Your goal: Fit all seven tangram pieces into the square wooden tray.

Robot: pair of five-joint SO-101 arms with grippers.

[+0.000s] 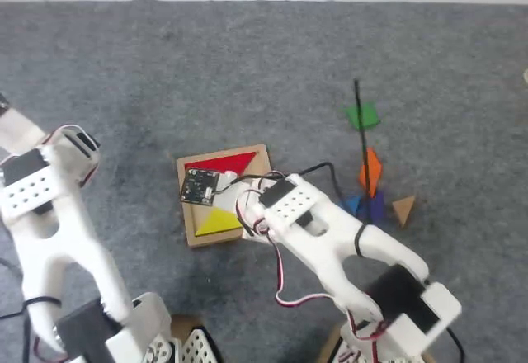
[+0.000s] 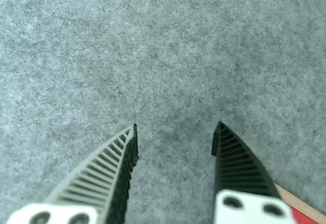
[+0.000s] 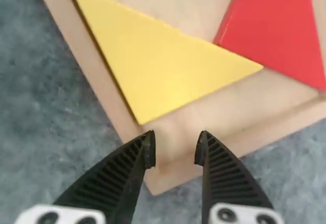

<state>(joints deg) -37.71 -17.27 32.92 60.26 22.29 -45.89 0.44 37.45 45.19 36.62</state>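
- At the centre of the high view, the square wooden tray (image 1: 186, 214) lies on the grey surface (image 1: 247, 66). A red triangle (image 1: 229, 164) sits in its upper part and a yellow triangle (image 1: 216, 222) in its lower part.
- The right arm (image 1: 330, 235) reaches in from the lower right, and its wrist covers the tray's middle, so the wood between the two triangles is hidden there.
- The right wrist view gives the close look. The right hand (image 3: 174, 142) is open with nothing between its fingers, and it hangs over a corner of the tray's rim.
- That view also shows bare wood beside both triangles. The yellow triangle's sharp corner meets or nearly meets an edge of the red one; I cannot tell which.
- Right of centre in the high view, five pieces lie loose on the surface, well apart from the tray.
- A green piece (image 1: 363, 116) is uppermost and an orange piece (image 1: 371, 169) is below it. Beneath them a blue piece (image 1: 352, 206), a purple piece (image 1: 377, 208) and a tan triangle (image 1: 403, 209) form a row.
- A thin black line (image 1: 358, 99), cable or rod, runs down across the green and orange pieces.
- The blue and purple pieces sit against each other, so their shapes are hard to make out.
- The left wrist view shows the left hand (image 2: 177, 127) open and empty above bare grey surface. A sliver of tray rim and red shows past its dark finger.
- The left arm (image 1: 49, 214) stands at the left of the high view, its upper end cut by the frame edge.
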